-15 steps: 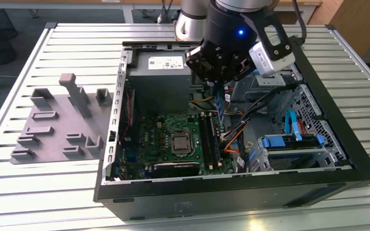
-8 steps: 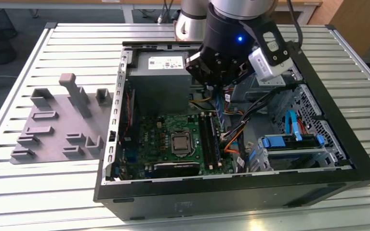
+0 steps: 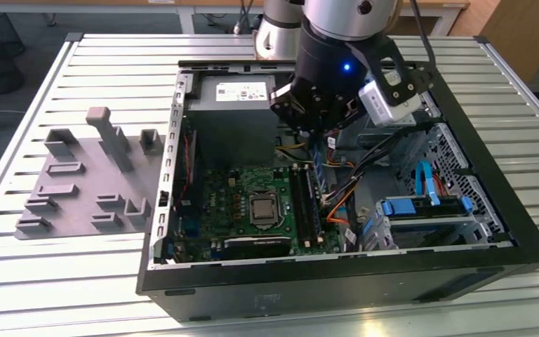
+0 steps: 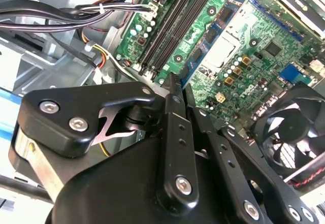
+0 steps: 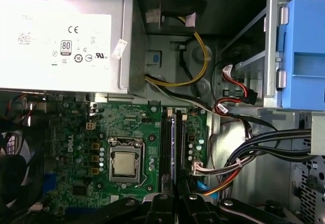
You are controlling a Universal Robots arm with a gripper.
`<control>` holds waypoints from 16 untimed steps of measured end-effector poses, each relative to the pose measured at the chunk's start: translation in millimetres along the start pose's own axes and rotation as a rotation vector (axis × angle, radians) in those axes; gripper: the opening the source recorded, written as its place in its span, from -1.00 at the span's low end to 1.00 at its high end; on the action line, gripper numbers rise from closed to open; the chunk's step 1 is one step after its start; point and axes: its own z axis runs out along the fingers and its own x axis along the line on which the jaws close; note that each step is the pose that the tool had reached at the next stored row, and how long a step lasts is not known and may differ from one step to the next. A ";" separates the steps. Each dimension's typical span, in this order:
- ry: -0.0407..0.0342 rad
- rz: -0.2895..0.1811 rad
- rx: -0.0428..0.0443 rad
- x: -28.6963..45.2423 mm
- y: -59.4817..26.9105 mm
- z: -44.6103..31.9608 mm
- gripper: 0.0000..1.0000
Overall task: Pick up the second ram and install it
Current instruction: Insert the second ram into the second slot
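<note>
- blue second ram (image 3: 319, 168) hangs edge-down, pinched between the gripper's (image 4: 175, 82) narrow-set fingers, over the motherboard's (image 5: 101, 127) black slots (image 5: 166, 142).
- step judged: alignment; seating calls for stick parallel to slot.

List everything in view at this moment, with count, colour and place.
computer case: one, black, open, on the slatted table
motherboard: one, green, inside the case
power supply: one, grey, inside the case
holder plate: one, grey, with upright blocks, on the table at the exterior view's left of the case
drive caddy: one, blue, inside the case at the exterior view's right
second ram: one, blue, edge-on, over the black slots
gripper: one, black, shut on the second ram
</note>
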 end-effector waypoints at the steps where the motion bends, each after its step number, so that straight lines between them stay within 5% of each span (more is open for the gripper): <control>1: 0.0000 0.000 0.0000 0.0 0.0 2.0 -0.72; 16: 0.0000 0.000 -0.0001 -0.1 -0.3 17.7 -0.72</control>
